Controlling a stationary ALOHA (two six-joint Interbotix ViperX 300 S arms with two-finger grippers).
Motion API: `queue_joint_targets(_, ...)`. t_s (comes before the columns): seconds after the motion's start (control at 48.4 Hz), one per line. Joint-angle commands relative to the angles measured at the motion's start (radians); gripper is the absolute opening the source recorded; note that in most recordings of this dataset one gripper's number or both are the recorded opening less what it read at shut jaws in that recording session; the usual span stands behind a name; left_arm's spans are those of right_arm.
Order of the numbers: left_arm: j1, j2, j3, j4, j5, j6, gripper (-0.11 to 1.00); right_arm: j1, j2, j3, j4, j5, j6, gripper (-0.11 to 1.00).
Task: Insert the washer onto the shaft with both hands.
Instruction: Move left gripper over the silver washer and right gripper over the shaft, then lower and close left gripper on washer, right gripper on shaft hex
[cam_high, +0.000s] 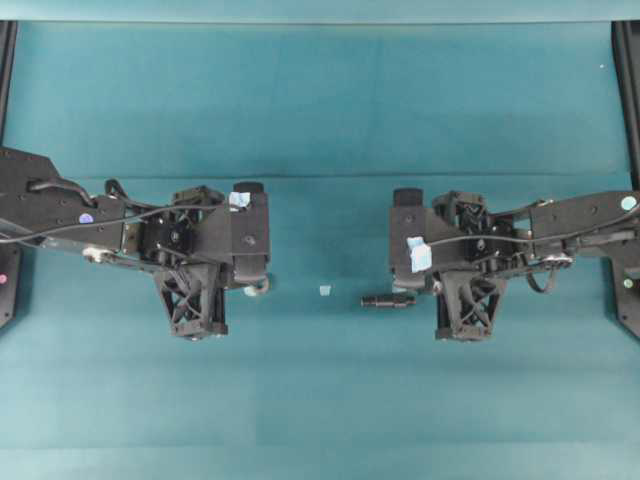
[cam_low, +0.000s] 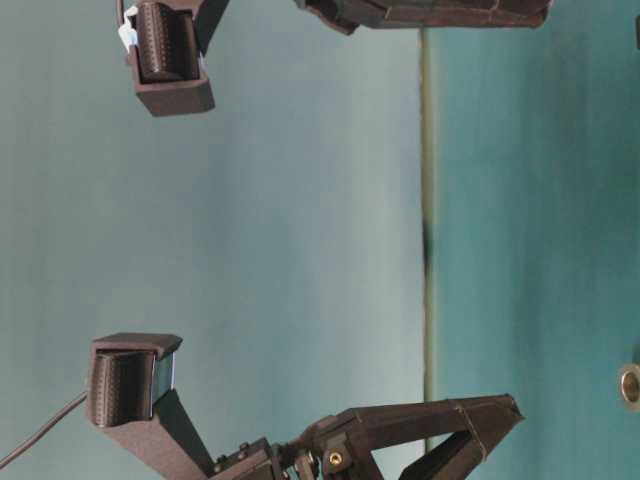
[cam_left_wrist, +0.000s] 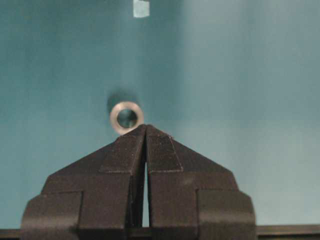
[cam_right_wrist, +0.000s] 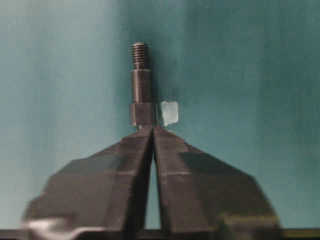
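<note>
The washer (cam_left_wrist: 127, 117), a small silver ring, lies flat on the teal mat just beyond my left gripper (cam_left_wrist: 145, 127), a little left of its tips. That gripper is shut and empty. The washer also shows in the overhead view (cam_high: 259, 288) and, apart from the fingertip, in the table-level view (cam_low: 630, 386). The shaft (cam_right_wrist: 141, 95) lies on the mat just beyond my right gripper (cam_right_wrist: 153, 129), its thick end nearest the tips and its threaded end pointing away. That gripper is shut and empty. In the overhead view the shaft (cam_high: 388, 300) lies right of centre.
A small pale tape square (cam_high: 324, 290) sits on the mat between washer and shaft; it also shows in the left wrist view (cam_left_wrist: 141, 8), and another lies beside the shaft's thick end in the right wrist view (cam_right_wrist: 169, 113). Black frame rails (cam_high: 628, 90) run along both side edges.
</note>
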Motion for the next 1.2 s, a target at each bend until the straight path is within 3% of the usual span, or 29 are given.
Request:
queue_joint_targets(0.0, 0.008, -0.002, -0.005, 0.003, -0.009, -0.002, 0.02, 0.003, -0.003, -0.014, -0.002, -0.003, -0.008, -0.02)
queue_joint_targets(0.083, 0.011, 0.003, -0.002, 0.003, -0.018, -0.006, 0.04, 0.003, 0.005, -0.014, 0.000, -0.003, -0.003, 0.07)
queue_joint_targets(0.145, 0.011, 0.008, 0.000, 0.002, -0.031, -0.006, 0.13, 0.003, 0.009, -0.015, 0.000, -0.003, -0.002, 0.19)
queue_joint_targets(0.351, 0.011, 0.051, 0.003, 0.002, -0.041, -0.008, 0.73, 0.003, 0.044, -0.025, 0.000, -0.008, 0.003, 0.78)
queue_joint_targets(0.413, 0.012, 0.067, 0.006, 0.003, -0.044, -0.008, 0.89, 0.005, 0.060, -0.028, 0.000, -0.008, 0.006, 0.90)
queue_joint_targets(0.454, 0.011, 0.077, 0.006, 0.002, -0.052, -0.006, 0.94, 0.006, 0.072, -0.029, 0.000, -0.009, 0.006, 0.90)
queue_joint_targets(1.177, 0.014, 0.219, 0.005, 0.003, -0.189, 0.002, 0.89, 0.031, 0.190, -0.041, 0.002, -0.091, 0.006, 0.88)
